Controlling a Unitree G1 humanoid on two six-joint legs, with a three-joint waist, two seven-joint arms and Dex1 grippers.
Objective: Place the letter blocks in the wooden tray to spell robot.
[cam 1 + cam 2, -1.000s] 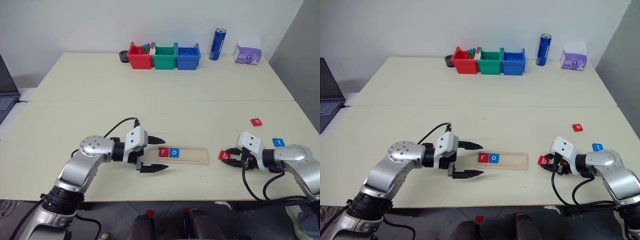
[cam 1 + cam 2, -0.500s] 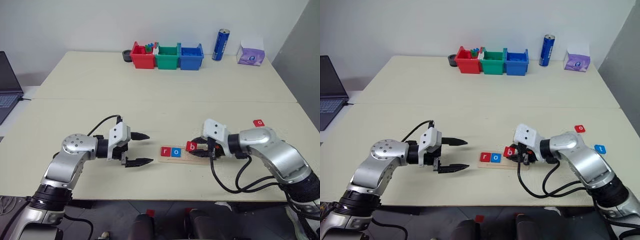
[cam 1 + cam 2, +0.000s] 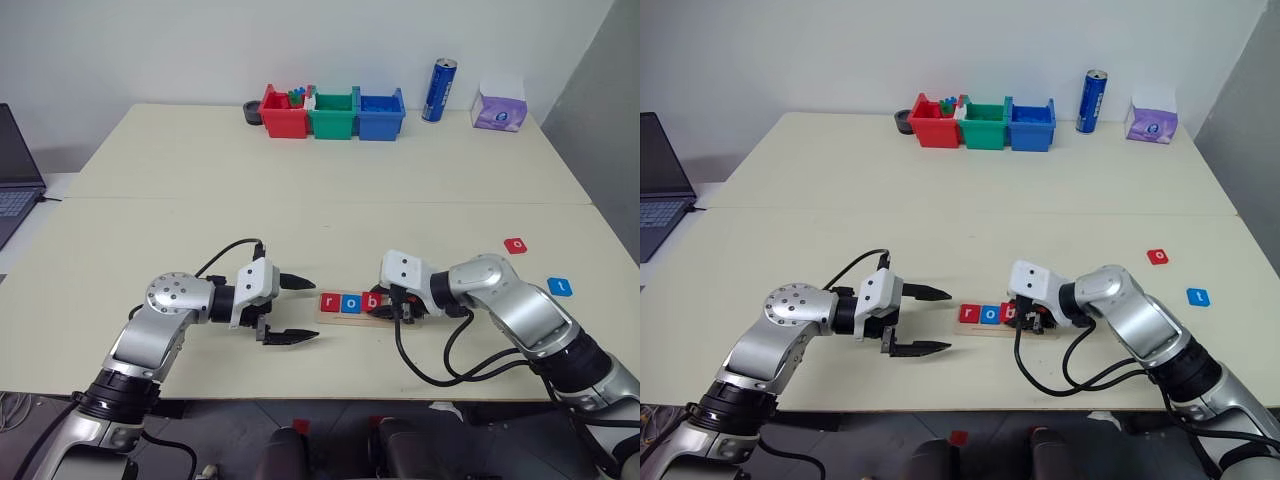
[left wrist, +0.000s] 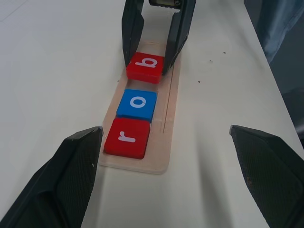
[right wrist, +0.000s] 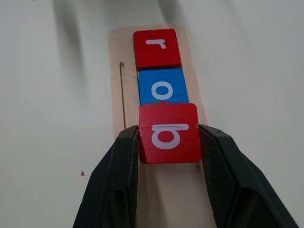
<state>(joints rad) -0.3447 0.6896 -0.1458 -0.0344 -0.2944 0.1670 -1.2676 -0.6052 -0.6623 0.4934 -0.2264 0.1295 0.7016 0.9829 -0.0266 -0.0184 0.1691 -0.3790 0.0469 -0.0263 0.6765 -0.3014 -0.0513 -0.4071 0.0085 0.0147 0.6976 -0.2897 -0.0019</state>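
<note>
head view, tray: the tray (image 3: 352, 305) lies on the table (image 3: 320, 190) near its front edge, between the two grippers.
head view, tiles in tray: red r (image 3: 329, 301) at the tray's left end, blue o (image 3: 350, 302) touching it, red b (image 3: 371, 301) next in line.
head view, loose tiles: a red o tile (image 3: 514, 245) and a blue t tile (image 3: 560, 287) lie on the table well to the right of the tray, apart from each other.
head view, right gripper: the right gripper (image 3: 380, 304) reaches in from the right, clamped on the b over the tray.
head view, left gripper: the left gripper (image 3: 305, 309) hangs just left of the tray, fingers spread, nothing between them.
head view, far edge: red, green and blue bins (image 3: 332, 112), a blue can (image 3: 436, 89) and a purple tissue box (image 3: 499, 106).
left wrist view: the r, o and b sit in a row; the b is pinched by its two side edges between the right gripper's black fingers (image 4: 133, 28); the left fingers stand wide on either side.
right wrist view: the b (image 5: 168, 132) is gripped by both fingers, its front edge overlapping the o (image 5: 163, 88); whether it lies flat in the groove cannot be told.
</note>
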